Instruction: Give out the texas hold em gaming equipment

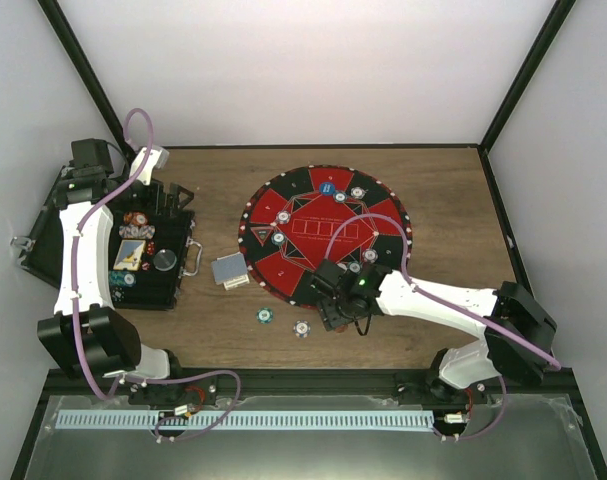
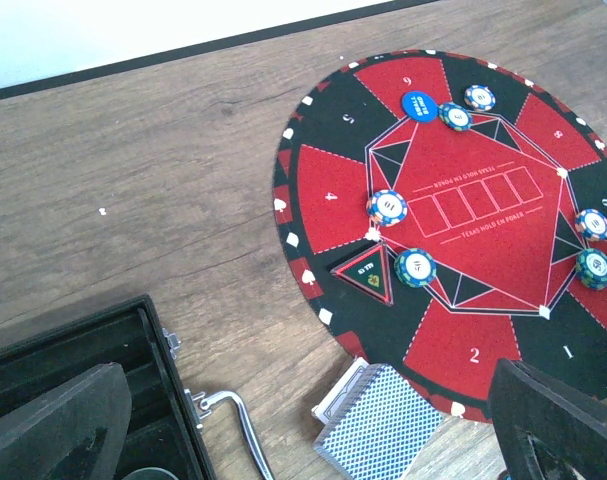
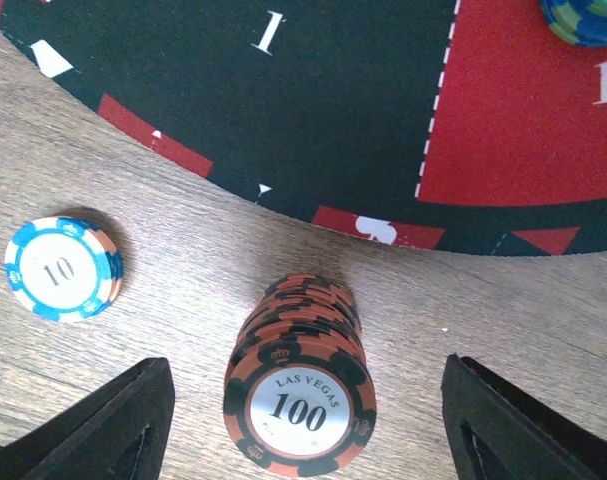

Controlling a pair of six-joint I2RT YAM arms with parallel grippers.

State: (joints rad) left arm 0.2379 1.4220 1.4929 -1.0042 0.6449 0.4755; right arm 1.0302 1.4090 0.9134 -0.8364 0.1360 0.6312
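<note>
Open black rectangular case (image 1: pixel 179 294) at frame left, spotted-rim poker chips (image 1: pixel 135 221) kept inside, left gripper (image 2: pixel 308 370) jaws spread wide and empty, right gripper (image 3: pixel 305 385) jaws parted around orange-black chip stack (image 3: pixel 301 412), not touched.

Soft, even light filled all views. The chip stack (image 3: pixel 301 385) cast a faint shadow on the desk (image 3: pixel 183 260) toward the mat (image 3: pixel 333 100), whose print was sharp. The right hand (image 3: pixel 303 420) showed its fingers (image 3: pixel 103 425) black and blurred at the frame's bottom.
</note>
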